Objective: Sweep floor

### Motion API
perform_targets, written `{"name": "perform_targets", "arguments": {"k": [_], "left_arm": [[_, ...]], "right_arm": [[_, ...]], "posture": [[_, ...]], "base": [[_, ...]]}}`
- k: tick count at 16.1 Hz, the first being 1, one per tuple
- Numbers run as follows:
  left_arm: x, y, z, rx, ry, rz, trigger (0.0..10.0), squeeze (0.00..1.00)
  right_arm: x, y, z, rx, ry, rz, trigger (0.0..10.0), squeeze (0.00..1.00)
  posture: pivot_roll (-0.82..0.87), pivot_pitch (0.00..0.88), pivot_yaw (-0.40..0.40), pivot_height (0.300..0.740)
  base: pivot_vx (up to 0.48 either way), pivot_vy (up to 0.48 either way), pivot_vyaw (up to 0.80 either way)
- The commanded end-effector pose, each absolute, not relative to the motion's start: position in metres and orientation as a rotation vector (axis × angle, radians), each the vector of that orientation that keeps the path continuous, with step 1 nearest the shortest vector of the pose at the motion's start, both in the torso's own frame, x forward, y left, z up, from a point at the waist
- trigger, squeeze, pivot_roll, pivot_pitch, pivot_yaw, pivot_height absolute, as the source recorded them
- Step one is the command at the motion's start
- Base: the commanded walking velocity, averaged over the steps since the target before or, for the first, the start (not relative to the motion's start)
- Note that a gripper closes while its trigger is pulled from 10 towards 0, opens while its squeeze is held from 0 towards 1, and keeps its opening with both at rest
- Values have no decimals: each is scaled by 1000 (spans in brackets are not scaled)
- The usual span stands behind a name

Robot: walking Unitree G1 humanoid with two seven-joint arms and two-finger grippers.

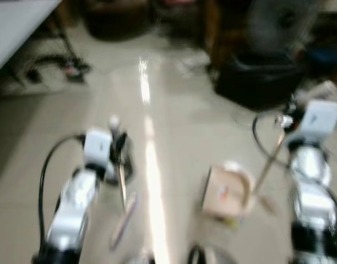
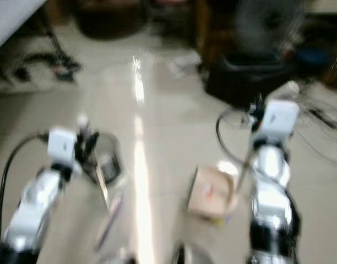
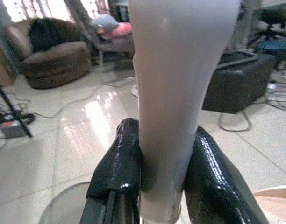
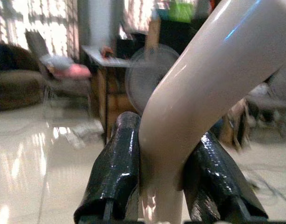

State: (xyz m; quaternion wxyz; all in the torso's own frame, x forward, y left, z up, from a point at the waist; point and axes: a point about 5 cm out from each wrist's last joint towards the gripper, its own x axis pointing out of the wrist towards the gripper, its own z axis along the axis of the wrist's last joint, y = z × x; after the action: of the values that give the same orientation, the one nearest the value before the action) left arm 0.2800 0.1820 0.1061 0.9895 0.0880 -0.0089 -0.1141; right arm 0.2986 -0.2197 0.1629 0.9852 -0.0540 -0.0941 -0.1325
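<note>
Left gripper (image 3: 164,179): you have both black fingers (image 3: 117,172) clamped on the pale whitish broom handle (image 3: 178,93), one on each side of it.
Broom handle: in your head views it runs as a thin stick (image 1: 122,187) from the left gripper down toward the near floor; everything there is blurred.
Right gripper (image 4: 164,177): your fingers (image 4: 116,168) grip the curved cream dustpan handle (image 4: 213,88).
Cream dustpan (image 1: 226,192): sits on the glossy beige tiled floor (image 1: 174,126), right of centre, near your right arm (image 1: 311,181).
Surroundings: brown armchair (image 3: 52,58) far left, standing fan (image 4: 150,77) and black box (image 1: 259,80) far right.
</note>
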Motion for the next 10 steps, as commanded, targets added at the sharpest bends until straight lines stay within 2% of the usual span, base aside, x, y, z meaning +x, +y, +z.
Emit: {"name": "perform_targets", "arguments": {"k": [1, 5, 8, 10], "left_arm": [[287, 184, 116, 204, -60, -205, 10000, 0], [293, 183, 116, 200, -60, -197, 10000, 0], [296, 183, 121, 192, -79, -186, 10000, 0], [297, 182, 122, 194, -83, -188, 10000, 0]], "right_arm": [[299, -220, 163, -96, -180, -295, 10000, 0], [298, -212, 165, -70, -211, -296, 10000, 0], [294, -197, 161, 44, -205, -195, 10000, 0], [294, -192, 160, 42, -205, -177, 10000, 0]], "posture": [[21, 68, 67, 740], [31, 62, 66, 740], [38, 69, 59, 740], [35, 73, 64, 740]], "base": [[0, -480, 0], [0, -480, 0], [0, -480, 0], [0, -480, 0]]}}
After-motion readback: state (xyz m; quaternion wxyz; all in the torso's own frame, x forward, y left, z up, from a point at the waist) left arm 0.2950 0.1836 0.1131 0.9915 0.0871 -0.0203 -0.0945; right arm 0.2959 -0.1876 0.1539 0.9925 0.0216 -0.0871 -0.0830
